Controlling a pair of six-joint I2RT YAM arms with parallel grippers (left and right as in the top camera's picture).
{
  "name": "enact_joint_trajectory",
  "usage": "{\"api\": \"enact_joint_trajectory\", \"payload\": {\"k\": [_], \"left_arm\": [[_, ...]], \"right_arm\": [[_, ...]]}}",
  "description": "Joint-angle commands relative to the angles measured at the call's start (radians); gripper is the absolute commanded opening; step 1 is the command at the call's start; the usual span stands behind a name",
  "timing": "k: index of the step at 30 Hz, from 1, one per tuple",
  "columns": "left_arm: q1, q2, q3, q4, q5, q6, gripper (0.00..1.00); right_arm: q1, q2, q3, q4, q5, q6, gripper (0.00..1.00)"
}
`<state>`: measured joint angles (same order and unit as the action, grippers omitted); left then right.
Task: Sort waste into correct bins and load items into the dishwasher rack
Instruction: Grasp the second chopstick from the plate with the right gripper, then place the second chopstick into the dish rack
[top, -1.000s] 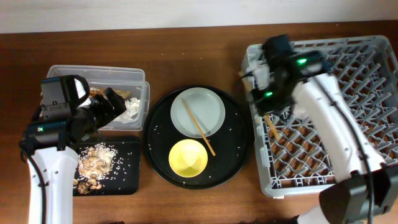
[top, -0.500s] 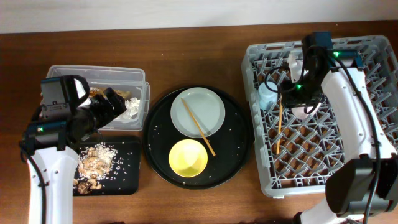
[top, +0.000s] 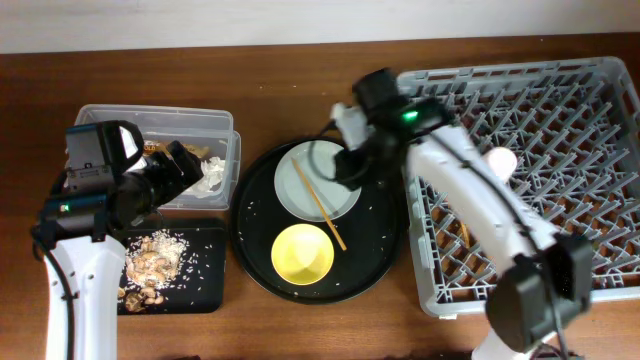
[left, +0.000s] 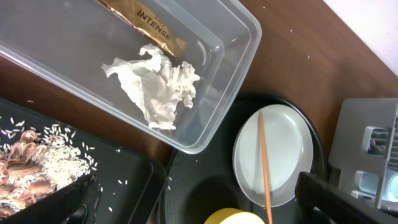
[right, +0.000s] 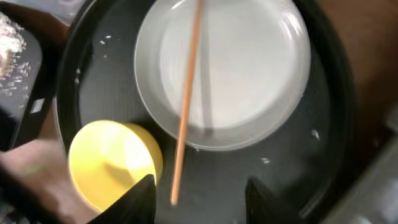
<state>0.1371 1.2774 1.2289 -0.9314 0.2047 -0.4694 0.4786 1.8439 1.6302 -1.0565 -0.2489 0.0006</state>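
A pale plate (top: 318, 180) with one wooden chopstick (top: 322, 205) across it and a yellow bowl (top: 302, 254) sit on the round black tray (top: 250, 235). My right gripper (top: 347, 168) hovers over the plate's right edge, open and empty. In the right wrist view the chopstick (right: 186, 102) ends between its fingers (right: 202, 202), beside the bowl (right: 112, 165). The other chopstick (top: 463, 233) and a pink cup (top: 500, 160) lie in the grey rack (top: 590, 250). My left gripper (top: 190, 165) is open and empty over the clear tub (top: 110, 118). The tub holds the tissue (left: 158, 84) and wrapper (left: 146, 22).
The small black tray (top: 205, 280) at the front left holds the food scraps (top: 150, 262), with loose rice grains around them. Rice grains also dot the round tray. My right arm stretches across the rack's left wall. The light-blue cup is hidden.
My right arm has swung left from the rack to above the plate on the round tray, leaving a chopstick in the rack. The left arm has not moved.
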Motion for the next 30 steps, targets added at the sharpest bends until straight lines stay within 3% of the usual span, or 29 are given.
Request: {"api": "enact_joint_trajectory", "payload": {"k": [1, 5, 13, 17, 18, 21, 26, 30], "left_arm": [[0.003, -0.003, 0.006, 0.002, -0.004, -0.008, 0.99], [0.003, -0.003, 0.006, 0.002, -0.004, -0.008, 0.99], [0.003, -0.003, 0.006, 0.002, -0.003, -0.008, 0.99], [0.003, -0.003, 0.006, 0.002, -0.004, -0.008, 0.99], [0.003, -0.003, 0.006, 0.002, -0.004, -0.008, 0.99], [0.003, -0.003, 0.006, 0.002, -0.004, -0.008, 0.99], [0.003, -0.003, 0.006, 0.002, -0.004, -0.008, 0.99], [0.003, -0.003, 0.006, 0.002, -0.004, -0.008, 0.99]], "right_arm": [[0.092, 0.107, -0.005, 0.084, 0.106, 0.042, 0.47], [0.149, 0.249, -0.005, 0.178, 0.236, 0.042, 0.49], [0.150, 0.325, -0.005, 0.200, 0.198, 0.056, 0.47], [0.151, 0.325, -0.063, 0.250, 0.197, 0.068, 0.33], [0.151, 0.325, -0.072, 0.253, 0.197, 0.068, 0.21], [0.149, 0.313, -0.059, 0.243, 0.197, 0.068, 0.04], [0.127, 0.208, 0.136, 0.028, 0.205, 0.014, 0.04], [-0.080, 0.042, 0.197, -0.196, 0.248, -0.108, 0.04]]}}
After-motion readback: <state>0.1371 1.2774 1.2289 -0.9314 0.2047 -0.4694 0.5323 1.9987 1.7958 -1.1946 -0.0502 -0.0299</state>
